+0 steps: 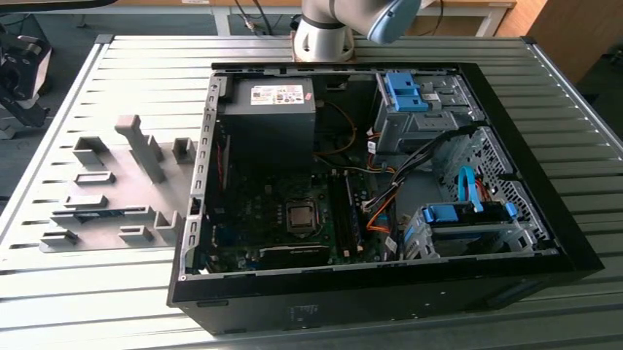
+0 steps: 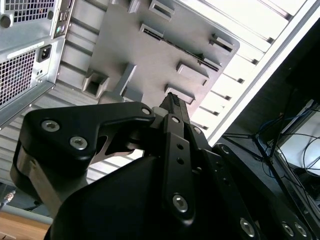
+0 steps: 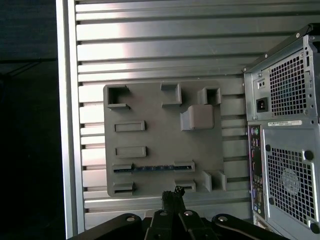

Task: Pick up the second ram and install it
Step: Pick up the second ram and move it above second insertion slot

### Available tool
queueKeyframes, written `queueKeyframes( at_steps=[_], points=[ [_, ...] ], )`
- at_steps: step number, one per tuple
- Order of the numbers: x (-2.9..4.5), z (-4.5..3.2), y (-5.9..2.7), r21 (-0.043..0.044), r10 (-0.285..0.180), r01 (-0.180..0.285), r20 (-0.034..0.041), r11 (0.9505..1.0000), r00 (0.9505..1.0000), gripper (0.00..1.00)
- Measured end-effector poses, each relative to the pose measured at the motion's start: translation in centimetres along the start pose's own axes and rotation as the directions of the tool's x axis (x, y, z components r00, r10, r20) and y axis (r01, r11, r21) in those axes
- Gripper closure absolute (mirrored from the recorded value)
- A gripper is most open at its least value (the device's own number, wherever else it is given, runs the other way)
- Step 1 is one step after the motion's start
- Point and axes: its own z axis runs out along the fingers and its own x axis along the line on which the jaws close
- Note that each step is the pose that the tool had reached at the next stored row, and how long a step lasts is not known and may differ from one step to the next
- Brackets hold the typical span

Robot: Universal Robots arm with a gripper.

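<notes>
First wrist view: second ram (image 3: 152,168) edge-on, mostly hidden in grey fixture (image 3: 150,107); end effector (image 3: 173,192) pressed together, empty

Robotics lab bench, as you see it: open computer case (image 1: 389,182) on a slotted aluminium table (image 1: 146,65), grey fixture plate (image 1: 117,197) beside the case, robot arm's base (image 1: 323,40) just beyond it.

Second ram (image 1: 98,214) in grey fixture (image 1: 122,195) slot, beside open case (image 1: 389,292).
</notes>
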Motion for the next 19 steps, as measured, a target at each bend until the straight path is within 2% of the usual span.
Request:
queueKeyframes(
  at_steps=[2,5,10,14,19],
  points=[
    [0.01,0.00,0.00,-0.0004,-0.014,0.014,-0.0007,0.9999,0.9999,0.89],
    [0.03,0.00,0.00,-0.0015,-0.060,0.060,-0.0026,0.9982,0.9982,0.89],
    [0.05,0.02,0.00,-0.0022,-0.140,0.140,-0.0060,0.9901,0.9901,0.89],
    [0.05,0.05,-0.01,-0.0005,-0.205,0.205,-0.0090,0.9789,0.9788,0.89],
    [0.05,0.11,-0.01,0.0027,-0.279,0.279,-0.0128,0.9604,0.9603,0.89]
  ],
)
